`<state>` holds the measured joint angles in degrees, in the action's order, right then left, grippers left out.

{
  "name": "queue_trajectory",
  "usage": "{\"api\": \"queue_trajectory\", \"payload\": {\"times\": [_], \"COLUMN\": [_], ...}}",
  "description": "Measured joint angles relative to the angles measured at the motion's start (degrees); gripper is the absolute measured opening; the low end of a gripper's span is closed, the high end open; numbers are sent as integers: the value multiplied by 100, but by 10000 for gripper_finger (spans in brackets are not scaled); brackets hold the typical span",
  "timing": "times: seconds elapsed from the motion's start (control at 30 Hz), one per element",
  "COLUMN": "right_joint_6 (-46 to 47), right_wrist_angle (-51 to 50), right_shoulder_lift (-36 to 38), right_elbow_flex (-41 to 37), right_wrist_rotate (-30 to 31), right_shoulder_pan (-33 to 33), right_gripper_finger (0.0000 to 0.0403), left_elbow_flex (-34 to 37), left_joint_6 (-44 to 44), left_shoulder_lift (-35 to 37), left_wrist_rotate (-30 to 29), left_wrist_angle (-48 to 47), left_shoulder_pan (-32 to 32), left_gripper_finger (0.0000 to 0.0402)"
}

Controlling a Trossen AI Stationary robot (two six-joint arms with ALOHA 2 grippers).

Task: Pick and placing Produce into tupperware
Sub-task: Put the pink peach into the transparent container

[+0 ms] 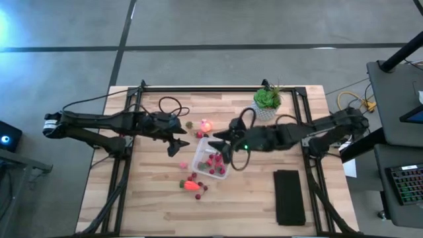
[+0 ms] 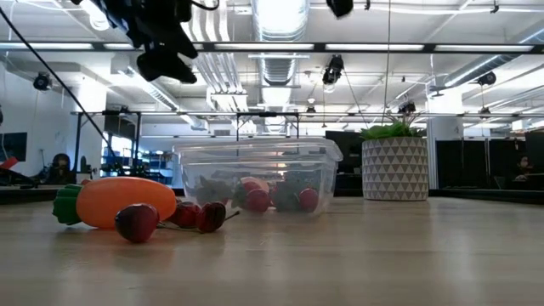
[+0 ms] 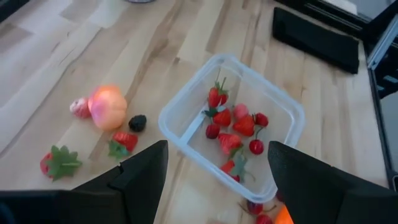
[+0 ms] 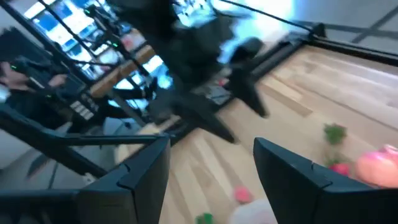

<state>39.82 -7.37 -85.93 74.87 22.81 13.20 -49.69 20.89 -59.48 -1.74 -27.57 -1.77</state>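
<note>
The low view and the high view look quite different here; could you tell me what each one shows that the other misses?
Only the low view shows the room behind the table and the carrot-like piece side-on, with dark red cherries beside it.

Only the high view shows the black slab, the round pink-orange fruit and the right gripper at the box.

Both show the clear tupperware holding red produce, and the potted plant.
</note>
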Motion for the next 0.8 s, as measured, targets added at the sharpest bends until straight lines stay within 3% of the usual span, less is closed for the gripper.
{"api": "queue_trajectory", "payload": {"times": [0.23, 0.47, 0.8], "right_joint_6": [-379, -300, 56], "right_wrist_angle": [-174, -1247, -1564], "right_shoulder_lift": [1118, 2960, 4252], "right_elbow_flex": [-853, -1732, -3052], "right_wrist_rotate": [-103, 1453, 1111], "right_shoulder_pan": [-501, -525, -696], "right_gripper_finger": [223, 223, 221], "left_elbow_flex": [26, 37, 33], "left_joint_6": [282, 278, 284], "left_shoulder_lift": [314, 399, 70], "left_wrist_rotate": [11, -25, -162], "left_wrist_angle": [-41, -38, 57], "left_shoulder_pan": [1, 1, 1], "left_gripper_finger": [262, 262, 262]}}
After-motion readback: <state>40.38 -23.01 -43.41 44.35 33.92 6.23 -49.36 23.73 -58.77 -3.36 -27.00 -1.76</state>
